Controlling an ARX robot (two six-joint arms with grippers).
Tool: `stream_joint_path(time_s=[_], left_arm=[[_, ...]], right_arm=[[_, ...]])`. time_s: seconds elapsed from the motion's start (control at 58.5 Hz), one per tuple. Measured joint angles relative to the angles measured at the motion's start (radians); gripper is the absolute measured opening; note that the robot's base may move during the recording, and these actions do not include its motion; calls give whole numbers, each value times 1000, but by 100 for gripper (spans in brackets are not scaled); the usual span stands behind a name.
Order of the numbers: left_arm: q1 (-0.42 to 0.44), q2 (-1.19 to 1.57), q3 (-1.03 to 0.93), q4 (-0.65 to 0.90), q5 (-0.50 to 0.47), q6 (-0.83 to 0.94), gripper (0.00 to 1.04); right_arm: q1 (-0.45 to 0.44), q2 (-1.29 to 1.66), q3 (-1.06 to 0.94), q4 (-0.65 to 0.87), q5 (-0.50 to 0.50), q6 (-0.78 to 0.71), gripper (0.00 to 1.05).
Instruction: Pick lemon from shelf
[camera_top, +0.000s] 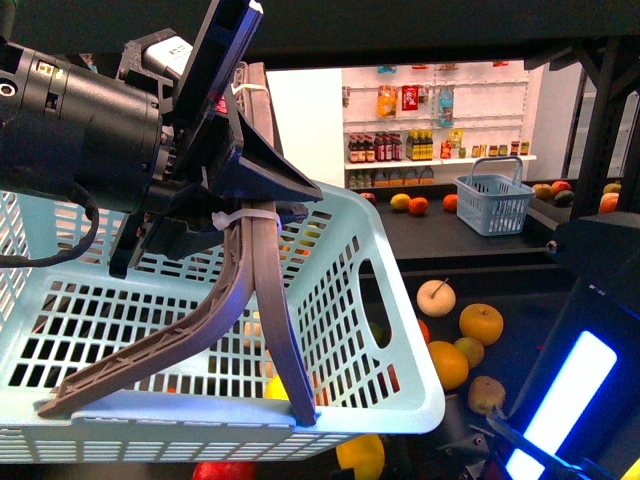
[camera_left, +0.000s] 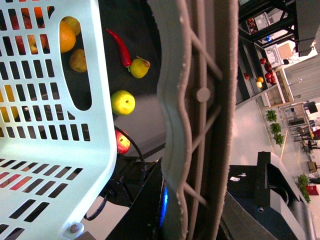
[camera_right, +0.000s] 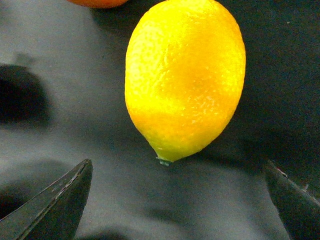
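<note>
The lemon (camera_right: 185, 80), bright yellow and oval, lies on the black shelf tray (camera_right: 50, 150) with its pointed end toward my right gripper (camera_right: 177, 167). That gripper is open. Its two dark fingertips (camera_right: 60, 200) stand wide apart just short of the lemon and do not touch it. In the front view a yellow fruit (camera_top: 362, 455) shows below the basket; I cannot tell if it is the lemon. My left gripper (camera_top: 235, 150) is shut on the grey-brown basket handle (camera_top: 255, 250) and holds the light blue basket (camera_top: 380, 260) up. The handle runs down the middle of the left wrist view (camera_left: 200, 100).
Apples (camera_top: 436, 297) and oranges (camera_top: 447, 364) lie on the black shelf (camera_top: 440, 225) right of the basket. An orange's edge (camera_right: 97, 2) lies just beyond the lemon. A small blue basket (camera_top: 493, 203) stands further back, before white shelving with bottles (camera_top: 430, 140). A red chilli (camera_left: 120, 47) lies nearby.
</note>
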Motion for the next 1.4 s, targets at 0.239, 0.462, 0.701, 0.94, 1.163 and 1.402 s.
stream_joint_path(time_s=[0.239, 0.462, 0.701, 0.94, 1.163, 1.402], left_arm=[[0, 0, 0, 0, 0, 0, 14], [0, 0, 0, 0, 0, 0, 14], [0, 0, 0, 0, 0, 0, 14], [0, 0, 0, 0, 0, 0, 14], [0, 0, 0, 0, 0, 0, 14], [0, 0, 0, 0, 0, 0, 13]], right_arm=[[6, 64, 110, -39, 71, 7, 102], [6, 122, 217, -70, 97, 17, 102], [8, 135, 254, -75, 89, 22, 76], [7, 118, 212, -43, 92, 19, 58], [-66, -14, 12, -9, 159, -2, 57], [-212, -269, -217, 21, 169, -42, 57]])
